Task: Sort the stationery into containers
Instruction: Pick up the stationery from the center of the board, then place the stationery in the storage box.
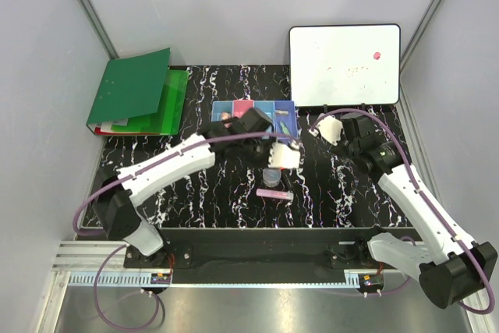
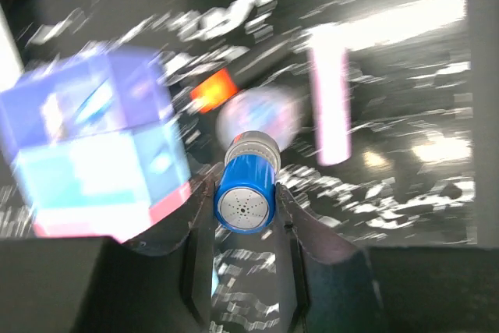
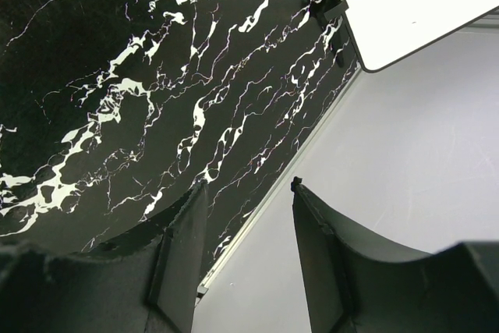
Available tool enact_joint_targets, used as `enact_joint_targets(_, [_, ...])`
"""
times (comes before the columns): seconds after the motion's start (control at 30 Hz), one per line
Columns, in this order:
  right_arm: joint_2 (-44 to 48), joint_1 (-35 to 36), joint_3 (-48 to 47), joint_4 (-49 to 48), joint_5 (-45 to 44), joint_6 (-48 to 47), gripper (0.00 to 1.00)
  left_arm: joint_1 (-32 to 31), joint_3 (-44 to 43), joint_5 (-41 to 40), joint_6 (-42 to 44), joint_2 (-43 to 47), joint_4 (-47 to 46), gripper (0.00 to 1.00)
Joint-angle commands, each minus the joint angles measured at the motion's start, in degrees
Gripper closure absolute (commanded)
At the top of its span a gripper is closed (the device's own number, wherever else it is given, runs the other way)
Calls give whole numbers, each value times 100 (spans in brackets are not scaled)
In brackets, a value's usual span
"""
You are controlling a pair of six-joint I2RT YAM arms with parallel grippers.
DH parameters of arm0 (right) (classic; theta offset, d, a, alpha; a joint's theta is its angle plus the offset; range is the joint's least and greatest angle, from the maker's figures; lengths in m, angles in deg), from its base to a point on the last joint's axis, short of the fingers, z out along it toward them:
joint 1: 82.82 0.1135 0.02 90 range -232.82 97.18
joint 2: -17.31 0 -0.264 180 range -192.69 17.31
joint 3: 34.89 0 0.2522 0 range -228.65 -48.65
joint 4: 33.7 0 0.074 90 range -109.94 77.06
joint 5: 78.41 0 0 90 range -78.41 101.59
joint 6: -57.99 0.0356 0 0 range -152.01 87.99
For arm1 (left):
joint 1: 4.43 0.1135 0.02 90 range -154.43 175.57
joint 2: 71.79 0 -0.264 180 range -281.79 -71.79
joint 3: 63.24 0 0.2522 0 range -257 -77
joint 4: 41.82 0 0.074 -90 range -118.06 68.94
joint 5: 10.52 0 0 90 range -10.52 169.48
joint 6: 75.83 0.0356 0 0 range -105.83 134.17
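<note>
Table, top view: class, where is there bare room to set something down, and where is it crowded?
Free table: between pink marker and right arm; front-left, below the left arm. Crowded: from bins to marker, where the left gripper grips a blue cylinder.

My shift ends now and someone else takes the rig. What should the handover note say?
Left gripper: shut on a blue cylinder, held near the containers.
Right gripper: open, empty, near the whiteboard.
Containers: four in a row at the back of the table; some hold items, including a green pen.
Left to do: bin the held cylinder, then the pink marker and small round clear piece lying on the table.
</note>
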Motion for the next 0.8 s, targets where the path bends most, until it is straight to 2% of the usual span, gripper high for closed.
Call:
enact_joint_targets(0.0, [84, -55, -66, -233, -112, -66, 46, 845, -497, -291, -152, -203, 187, 100])
enact_joint_targets(0.1, [40, -73, -93, -250, -138, -75, 45, 1487, -1068, -282, -46, -781, 222, 100])
enact_joint_targets(0.23, [-39, -99, -163, -241, -156, -75, 46, 2242, -2421, -63, 94, -1793, 441, 100])
enact_joint_targets(0.4, [-109, -125, -172, -242, -147, -57, 46, 2569, -3695, 140, 323, -3033, 687, 100])
enact_joint_targets(0.5, [-110, -152, -181, -233, -147, -49, 46, 2675, -4039, 201, 402, -3482, 741, 100])
enact_joint_targets(0.77, [-215, -178, -339, -259, -68, 31, 46, 2736, -4190, 359, 411, -4001, 723, 100])
